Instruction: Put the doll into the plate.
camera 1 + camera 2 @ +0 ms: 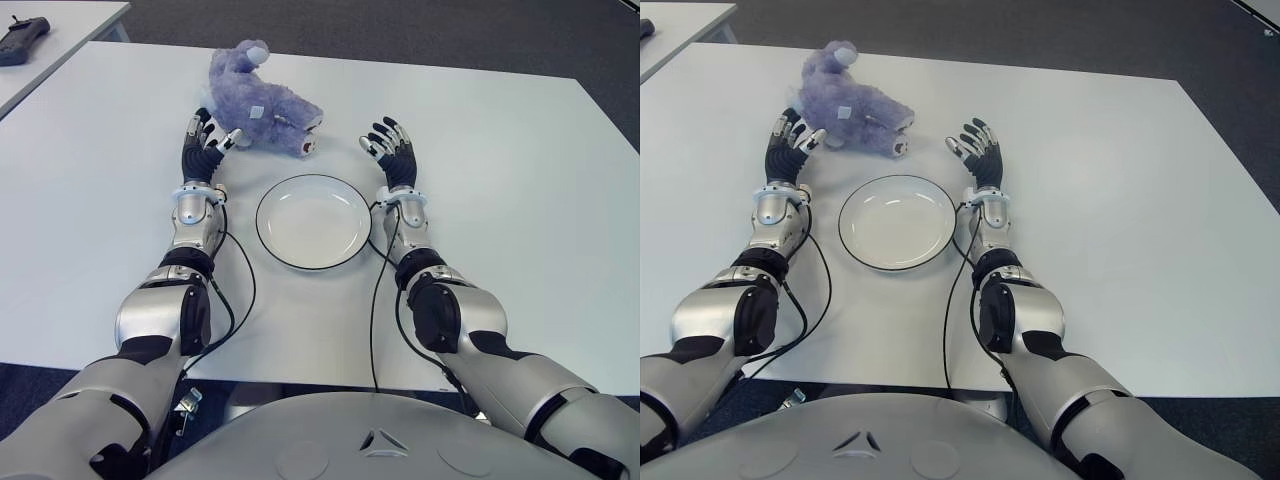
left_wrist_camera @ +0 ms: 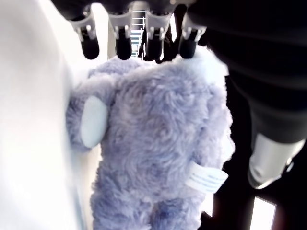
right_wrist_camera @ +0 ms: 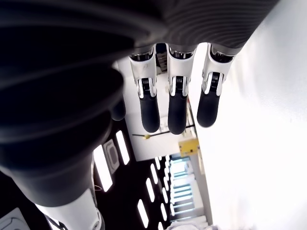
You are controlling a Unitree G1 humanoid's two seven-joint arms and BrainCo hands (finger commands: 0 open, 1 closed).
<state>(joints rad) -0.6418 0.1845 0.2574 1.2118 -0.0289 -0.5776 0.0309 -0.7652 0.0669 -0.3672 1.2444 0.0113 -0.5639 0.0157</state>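
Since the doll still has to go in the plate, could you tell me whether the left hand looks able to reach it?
Probably yes: the left hand is open right beside the doll, and nothing shows between them.

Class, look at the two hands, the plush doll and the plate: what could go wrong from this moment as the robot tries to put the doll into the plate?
1. The left hand is open beside the doll, not gripping; closing on soft fur may catch only a tuft, so the doll could slip.
2. The doll looks nearly as long as the plate, so it may drape over the rim.
3. The open right hand shows near the plate's far right and could nudge it.
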